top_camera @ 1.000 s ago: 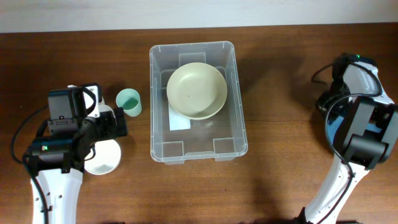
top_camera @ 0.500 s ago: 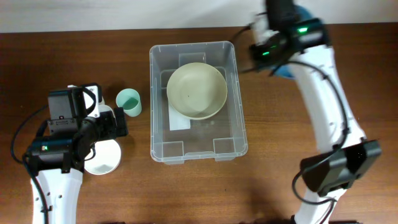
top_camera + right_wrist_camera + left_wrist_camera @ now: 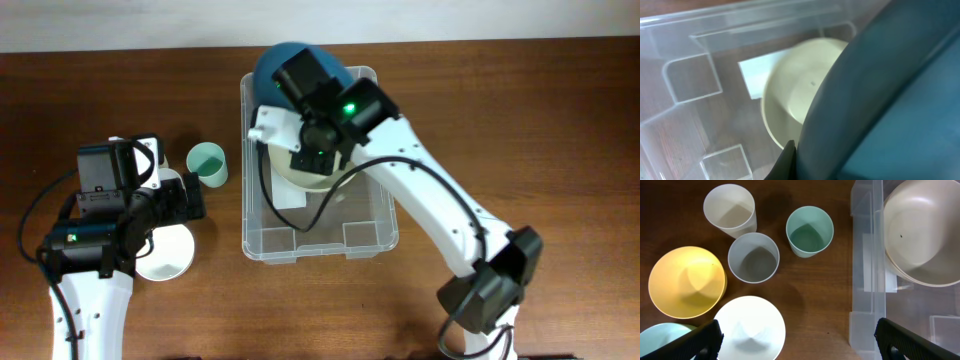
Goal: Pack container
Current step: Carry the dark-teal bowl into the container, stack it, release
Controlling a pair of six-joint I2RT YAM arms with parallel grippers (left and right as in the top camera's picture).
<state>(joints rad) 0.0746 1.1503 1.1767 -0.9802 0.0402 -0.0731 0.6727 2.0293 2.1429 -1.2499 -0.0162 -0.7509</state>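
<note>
The clear container (image 3: pixel 386 216) stands mid-table with a cream bowl (image 3: pixel 318 182) inside; in the left wrist view the container (image 3: pixel 865 280) and cream bowl (image 3: pixel 922 235) lie at the right. My right gripper (image 3: pixel 795 156) is shut on the rim of a dark blue bowl (image 3: pixel 285 62), held tilted over the container's far end above the cream bowl (image 3: pixel 800 95). The blue bowl (image 3: pixel 890 100) fills the right part of the right wrist view. My left gripper (image 3: pixel 800 342) is open, hovering left of the container over a white bowl (image 3: pixel 750 330).
Left of the container stand a green cup (image 3: pixel 809 231), a grey cup (image 3: pixel 753 257) and a cream cup (image 3: pixel 730 210). A yellow bowl (image 3: pixel 686 281) and a pale teal bowl (image 3: pixel 660 335) sit beside the white bowl. A white label (image 3: pixel 757 75) lies on the container's floor.
My right arm swung from the table's right side across to above the container's far end, carrying the dark blue bowl. The left arm has not moved.
</note>
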